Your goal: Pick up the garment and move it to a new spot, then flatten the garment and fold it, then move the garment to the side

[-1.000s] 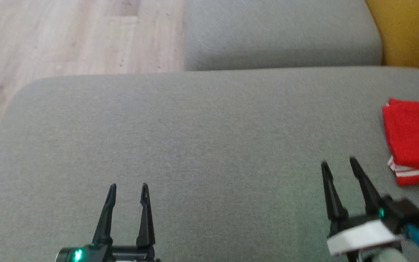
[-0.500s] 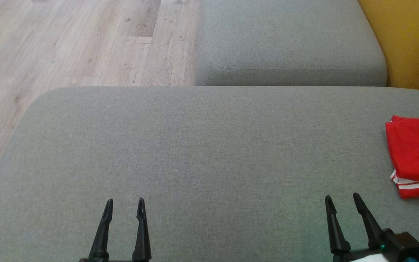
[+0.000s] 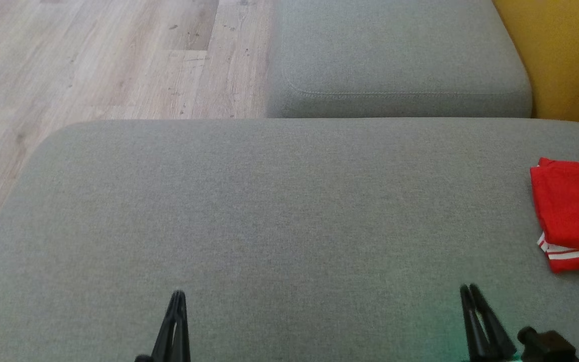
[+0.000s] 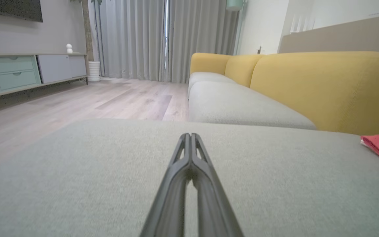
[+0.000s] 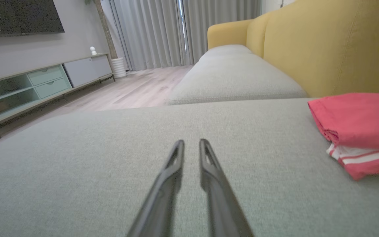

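Red garment [image 3: 568, 211] lies folded at right of sofa seat [image 3: 289, 211]; left jaws pressed together, right jaws barely apart, both empty, so a stray right-arm sweep could snag, unfold it.

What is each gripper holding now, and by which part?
Nothing is held. The left gripper is shut on air; the right gripper has its fingers slightly apart, empty. The red garment lies untouched on the cushion.

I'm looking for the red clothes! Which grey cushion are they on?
The nearer grey cushion: the folded red garment lies near its right edge. The farther cushion sits behind it, beside the yellow backrest.
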